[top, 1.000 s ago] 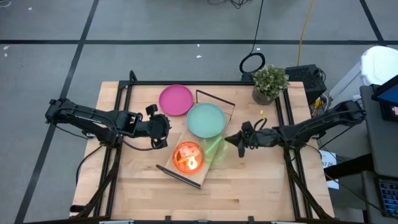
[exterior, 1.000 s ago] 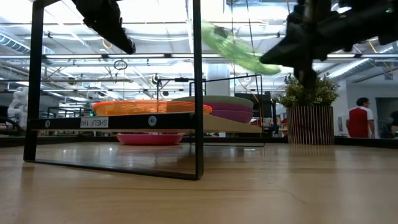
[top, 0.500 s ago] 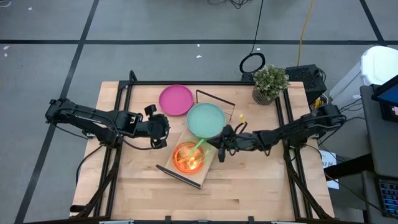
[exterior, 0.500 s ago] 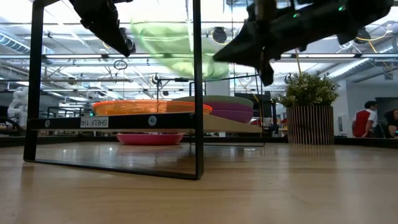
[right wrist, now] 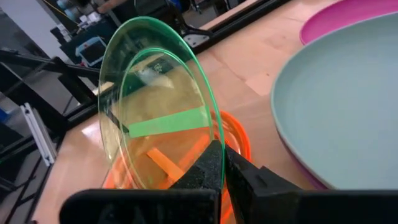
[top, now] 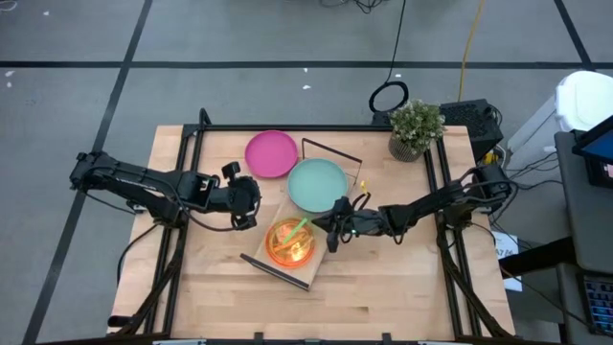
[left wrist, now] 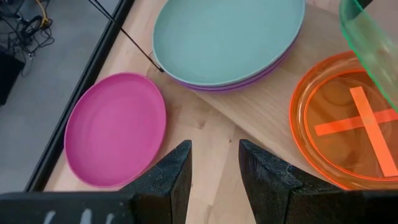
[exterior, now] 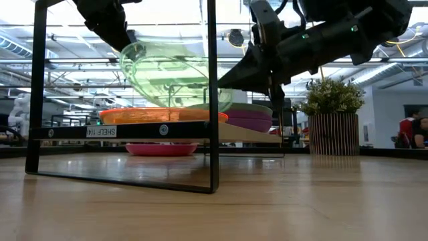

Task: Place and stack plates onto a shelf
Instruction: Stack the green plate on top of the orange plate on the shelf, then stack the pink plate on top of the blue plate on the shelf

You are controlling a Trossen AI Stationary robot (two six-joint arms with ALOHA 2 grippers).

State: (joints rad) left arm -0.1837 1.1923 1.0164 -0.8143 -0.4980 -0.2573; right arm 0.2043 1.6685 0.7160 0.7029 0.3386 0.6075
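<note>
Now held tilted in the air: small translucent lime-green round plastic plate [right wrist: 155,118], its rim pinched between the closed fingers of the right gripper [right wrist: 219,163]. Hangs directly over a translucent orange round plate [top: 289,242] that lies flat on the long light-wood shelf board with thin black metal frame [top: 321,251]; not touching it, as seen from table height, where the lime plate [exterior: 175,73] floats above the orange one [exterior: 162,115]. Right gripper [top: 332,228] reaching in from 3 o'clock, over the middle of the shelf.

On the same board, at 1 o'clock from the orange plate: larger opaque mint-green round plate [top: 317,185] stacked on a purple plate [left wrist: 249,79] whose edge peeks out beneath. Orange plate and mint stack near each other but apart.

Off the shelf, flat on the wooden tabletop [top: 383,297] at 11 o'clock from the orange plate: magenta round opaque plate [top: 271,153], just beside the mint plate.

Left gripper [top: 251,203] at 10 o'clock from the orange plate, raised above the table between the magenta plate and the shelf, fingers [left wrist: 173,180] apart and holding nothing.

Potted green plant in a ribbed pot [top: 414,127] at the table's far corner, 2 o'clock from the shelf.
</note>
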